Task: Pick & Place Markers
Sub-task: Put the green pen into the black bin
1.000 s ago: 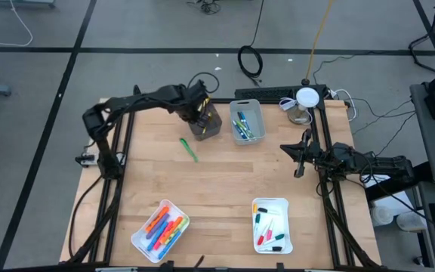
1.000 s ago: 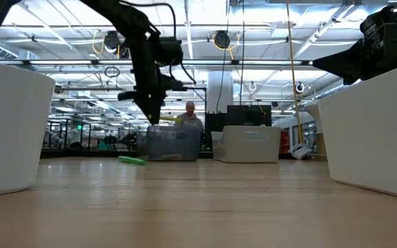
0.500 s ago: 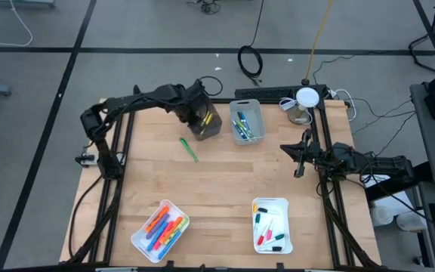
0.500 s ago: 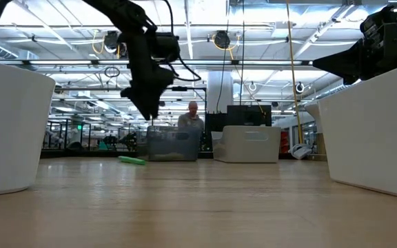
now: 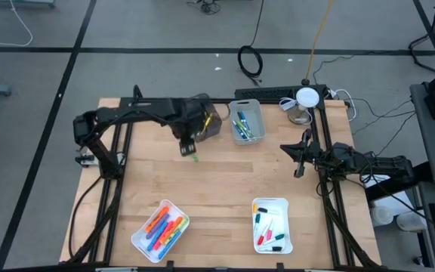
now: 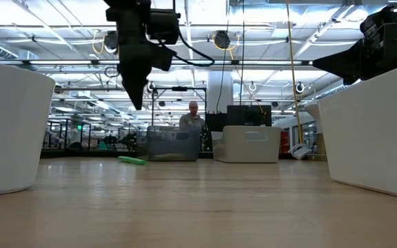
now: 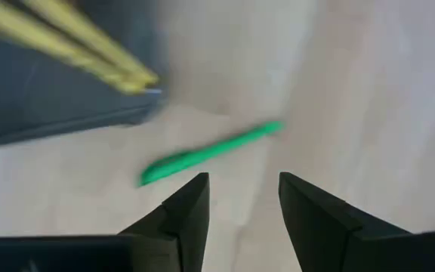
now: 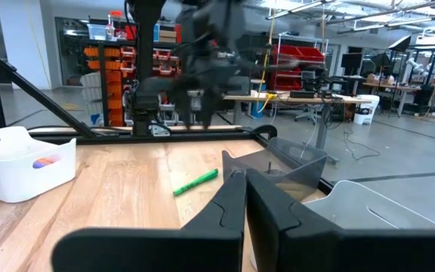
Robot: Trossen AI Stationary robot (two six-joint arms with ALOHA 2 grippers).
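While hovering over the table [image 5: 217, 181]:
Left end effector [image 7: 242, 198]: fingers apart, empty, above green marker [image 7: 210, 153]
Green marker: flat on table beside dark bin [image 5: 206, 125]
Right end effector [image 8: 245, 185]: closed, parked at right edge

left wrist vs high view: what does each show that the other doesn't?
Only the left wrist view: the left end effector seen close, fingers apart over bare wood just short of the green marker.

Only the high view: the whole table, the right end effector waiting shut near the right edge, the grey bin of markers, and two white trays of markers along the near edge.

Both: the green marker lying loose on the wood beside the dark bin, under the left end effector.
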